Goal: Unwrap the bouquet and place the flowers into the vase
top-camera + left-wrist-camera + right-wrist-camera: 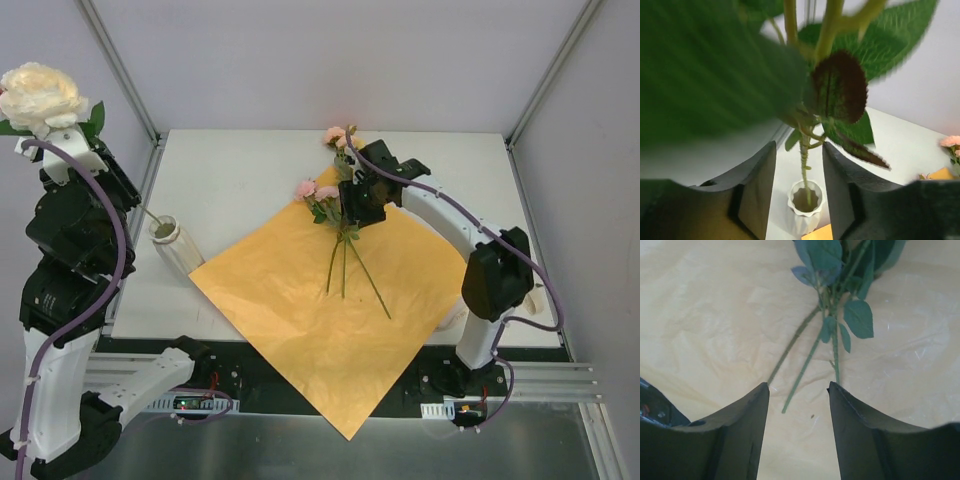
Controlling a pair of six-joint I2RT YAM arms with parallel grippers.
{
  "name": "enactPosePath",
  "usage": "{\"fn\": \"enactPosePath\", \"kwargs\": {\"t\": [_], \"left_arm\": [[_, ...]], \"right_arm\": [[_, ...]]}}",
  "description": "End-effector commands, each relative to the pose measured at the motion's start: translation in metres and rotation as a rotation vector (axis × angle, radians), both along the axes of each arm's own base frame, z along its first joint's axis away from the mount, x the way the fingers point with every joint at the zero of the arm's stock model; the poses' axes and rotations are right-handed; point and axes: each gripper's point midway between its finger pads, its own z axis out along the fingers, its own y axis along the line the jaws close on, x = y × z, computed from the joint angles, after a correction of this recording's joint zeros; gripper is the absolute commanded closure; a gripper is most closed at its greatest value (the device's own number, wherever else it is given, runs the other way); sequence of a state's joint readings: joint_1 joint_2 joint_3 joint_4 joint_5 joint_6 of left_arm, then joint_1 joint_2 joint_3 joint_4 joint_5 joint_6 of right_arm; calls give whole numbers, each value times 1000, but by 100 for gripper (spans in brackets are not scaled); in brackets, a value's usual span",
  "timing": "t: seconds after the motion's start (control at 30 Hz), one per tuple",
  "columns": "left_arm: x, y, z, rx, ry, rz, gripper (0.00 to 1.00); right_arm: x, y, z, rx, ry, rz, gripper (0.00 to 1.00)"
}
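Observation:
The bouquet lies unwrapped: its orange paper (300,320) is spread flat on the table. Pink flowers (306,188) with long green stems (344,265) lie on it. My right gripper (355,200) hovers just over them, open; in its wrist view the stems (805,360) run between the spread fingers (798,385). My left arm is raised at the far left under a cream flower (40,95). Its stem (804,160) hangs between the parted fingers of my left gripper (799,145), touching neither, with its tip inside the mouth of the white vase (802,212) (175,243).
The paper's near corner hangs over the table's front edge. Metal frame posts (120,65) and white walls enclose the white table (250,160). A small cream scrap (540,298) lies beside the right arm. The vase stands near the table's left edge.

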State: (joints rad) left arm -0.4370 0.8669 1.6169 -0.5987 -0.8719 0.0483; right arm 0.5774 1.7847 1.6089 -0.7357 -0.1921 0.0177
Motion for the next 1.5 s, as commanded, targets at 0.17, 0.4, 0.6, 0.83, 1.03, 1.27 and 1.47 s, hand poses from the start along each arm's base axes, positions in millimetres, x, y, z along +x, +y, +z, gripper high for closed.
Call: {"fn": "enactPosePath", "kwargs": {"t": [0.17, 0.4, 0.6, 0.83, 1.03, 1.27, 1.47], "left_arm": [[-12, -3, -7, -124, -33, -33, 35], [-22, -31, -11, -218, -5, -218, 26], [-32, -80, 3, -345, -4, -495, 24], [-23, -125, 7, -417, 63, -685, 19], [-11, -150, 4, -424, 130, -768, 18], [6, -193, -7, -482, 259, -915, 18], [18, -213, -27, -526, 357, -951, 18]], "right_arm": [[-26, -7, -55, -147, 144, -18, 47], [-35, 12, -93, -162, 200, -33, 56], [-27, 10, -119, -218, 195, -67, 59], [-16, 6, -126, -250, 154, -75, 84], [-19, 12, -72, -118, 97, -64, 99], [-45, 17, 24, 451, 226, -33, 99], [-62, 0, 19, 394, 274, 10, 99]]}}
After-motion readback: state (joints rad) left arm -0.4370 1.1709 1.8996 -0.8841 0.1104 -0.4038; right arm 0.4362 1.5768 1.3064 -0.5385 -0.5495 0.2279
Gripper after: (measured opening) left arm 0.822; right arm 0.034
